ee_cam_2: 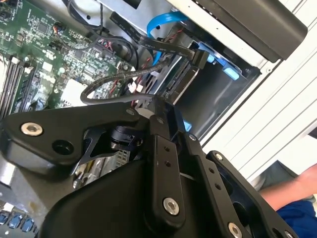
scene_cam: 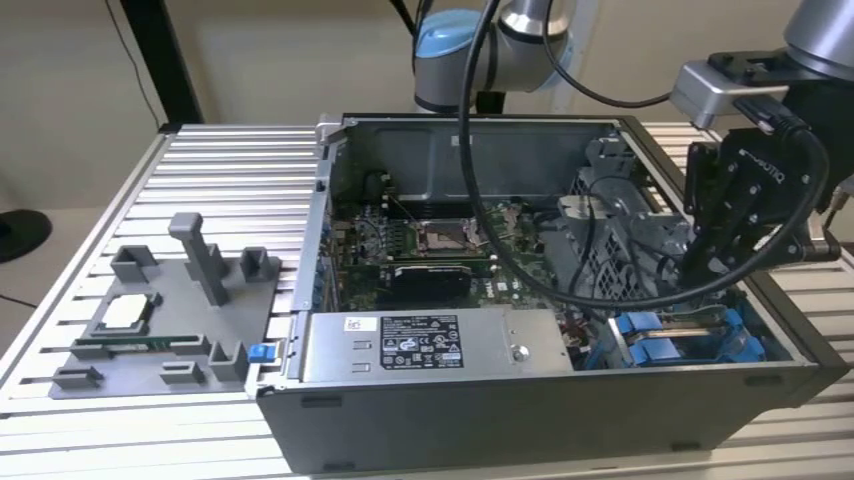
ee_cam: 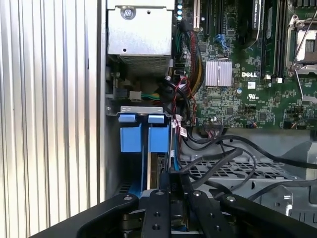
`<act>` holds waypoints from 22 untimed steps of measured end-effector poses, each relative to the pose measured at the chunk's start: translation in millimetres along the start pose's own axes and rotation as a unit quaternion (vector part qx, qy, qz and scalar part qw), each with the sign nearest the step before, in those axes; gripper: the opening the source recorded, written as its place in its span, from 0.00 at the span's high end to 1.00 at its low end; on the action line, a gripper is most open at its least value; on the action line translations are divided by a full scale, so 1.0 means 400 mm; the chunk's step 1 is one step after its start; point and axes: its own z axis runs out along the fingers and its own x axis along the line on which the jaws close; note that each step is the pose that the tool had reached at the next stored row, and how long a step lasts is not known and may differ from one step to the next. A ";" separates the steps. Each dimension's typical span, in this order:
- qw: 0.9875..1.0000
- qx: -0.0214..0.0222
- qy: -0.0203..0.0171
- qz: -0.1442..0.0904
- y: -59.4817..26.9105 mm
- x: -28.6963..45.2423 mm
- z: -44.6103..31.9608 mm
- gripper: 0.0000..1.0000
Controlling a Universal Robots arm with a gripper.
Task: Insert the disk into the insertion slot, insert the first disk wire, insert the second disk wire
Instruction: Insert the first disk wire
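Note:
The insertion slot (scene_cam: 683, 340) is the grey bay with blue rails at the near corner of the open computer case, on the exterior view's right. The disk (ee_cam_2: 184, 82) stands on edge inside it, between blue brackets (ee_cam: 143, 135). A black wire's plug (ee_cam_2: 200, 57) sits against the disk's edge. A thin blue wire (ee_cam: 174, 159) runs down beyond the fingers of my gripper (ee_cam: 173, 182), which hangs low over the bay (scene_cam: 697, 285) with its fingers drawn close together. What the fingertips touch is hidden by the gripper body.
The motherboard (ee_cam: 247, 84) and loose black cables (ee_cam: 233, 153) lie right beside the bay. A grey power-supply box (scene_cam: 427, 345) lines the case's near wall. A grey fixture tray (scene_cam: 147, 330) sits on the ribbed table at the exterior view's left. A person's arm (ee_cam_2: 292, 196) is near the table edge.

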 end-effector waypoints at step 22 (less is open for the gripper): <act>1.000 -0.028 -0.012 -0.001 -0.062 0.059 0.034 1.00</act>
